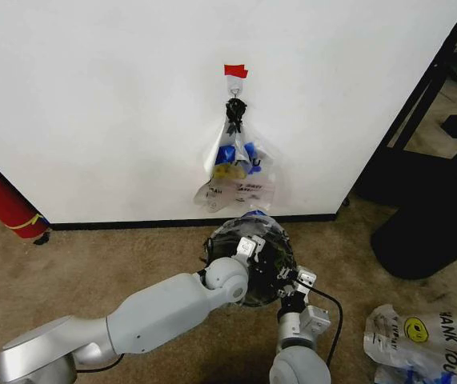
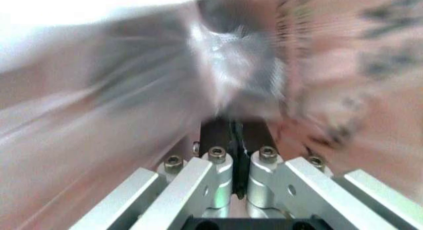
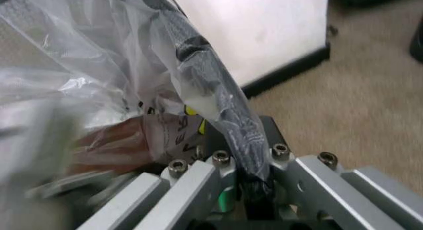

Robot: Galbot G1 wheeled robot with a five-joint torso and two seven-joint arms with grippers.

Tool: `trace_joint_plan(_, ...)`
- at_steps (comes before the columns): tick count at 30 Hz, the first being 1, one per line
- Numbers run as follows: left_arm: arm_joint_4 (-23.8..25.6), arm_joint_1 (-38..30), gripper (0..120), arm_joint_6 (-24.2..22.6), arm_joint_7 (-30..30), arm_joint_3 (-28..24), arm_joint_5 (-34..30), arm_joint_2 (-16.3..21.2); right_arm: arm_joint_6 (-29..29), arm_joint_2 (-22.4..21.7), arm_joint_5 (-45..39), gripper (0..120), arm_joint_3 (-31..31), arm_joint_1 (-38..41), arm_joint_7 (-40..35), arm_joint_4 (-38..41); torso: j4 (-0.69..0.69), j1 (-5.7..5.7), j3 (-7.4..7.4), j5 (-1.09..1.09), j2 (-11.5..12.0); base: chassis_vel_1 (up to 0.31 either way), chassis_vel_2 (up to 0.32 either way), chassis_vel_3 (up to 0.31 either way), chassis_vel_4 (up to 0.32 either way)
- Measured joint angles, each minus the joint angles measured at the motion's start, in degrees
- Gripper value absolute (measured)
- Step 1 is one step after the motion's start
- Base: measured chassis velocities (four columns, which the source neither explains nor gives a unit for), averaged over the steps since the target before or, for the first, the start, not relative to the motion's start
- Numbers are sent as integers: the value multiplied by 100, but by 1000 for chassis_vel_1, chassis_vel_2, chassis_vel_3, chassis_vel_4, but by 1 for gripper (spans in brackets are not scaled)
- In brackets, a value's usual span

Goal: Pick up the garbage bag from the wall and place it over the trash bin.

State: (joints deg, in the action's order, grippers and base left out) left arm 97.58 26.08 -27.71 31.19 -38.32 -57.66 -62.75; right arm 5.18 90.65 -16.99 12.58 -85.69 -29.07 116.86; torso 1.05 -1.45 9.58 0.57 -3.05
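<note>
The black wire-mesh trash bin (image 1: 214,240) stands on the carpet against the wall (image 1: 92,96). A thin see-through garbage bag (image 3: 86,51) with black print and a yellow spot is draped over its black rim (image 3: 211,71). My left gripper (image 1: 248,244) is over the bin's mouth, shut (image 2: 238,160) on the bag's film (image 2: 225,56). At the bin's near right edge, my right gripper (image 1: 292,288) is shut (image 3: 248,165) on the plastic-covered rim. Another see-through bag with something blue inside (image 1: 234,164) hangs from the hook (image 1: 235,102) under red tape (image 1: 235,71).
A long red cylinder (image 1: 0,200) leans at the far left by the baseboard. A large black bulky thing (image 1: 436,216) and a black frame (image 1: 420,104) stand to the right. A whiter bag with bold lettering (image 1: 424,336) lies on the carpet at the near right.
</note>
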Motion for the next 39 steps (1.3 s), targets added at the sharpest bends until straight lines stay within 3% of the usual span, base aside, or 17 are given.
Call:
trace_joint_plan(5, 730, 230, 0, 11, 19, 153, 137, 381, 266, -58, -598, 0, 110, 202, -229, -1, -3, 0, 0, 1, 0, 0, 0, 0, 0)
trace_joint_plan(6, 1140, 360, 0, 75, 43, 413, 163, 467, 284, -115, -656, 0, 153, 234, -254, -23, -2, 0, 0, 1, 0, 0, 0, 0, 0)
trace_joint_plan(12, 1317, 412, 0, 127, 391, 636, 195, 321, 281, -73, -621, 0, 188, 230, -266, -86, -2, 0, 0, 0, 0, 0, 0, 0, 0)
trace_joint_plan(19, 989, 385, 0, 111, 674, 554, 119, -22, 262, 7, -535, 0, 177, 215, -279, -112, -2, 0, 0, 0, 0, 0, 0, 0, 0)
trace_joint_plan(29, 38, 265, 0, 289, 1062, 410, 216, -708, 223, 57, -437, 0, 161, 135, -258, -66, -1, 0, 0, 0, 0, 0, 0, 0, 0)
trace_joint_plan(39, -631, 244, 0, 274, 1059, 343, 291, -868, 187, 84, -360, 0, 100, 48, -187, 37, -2, 0, 0, 0, 0, 0, 0, 0, 0)
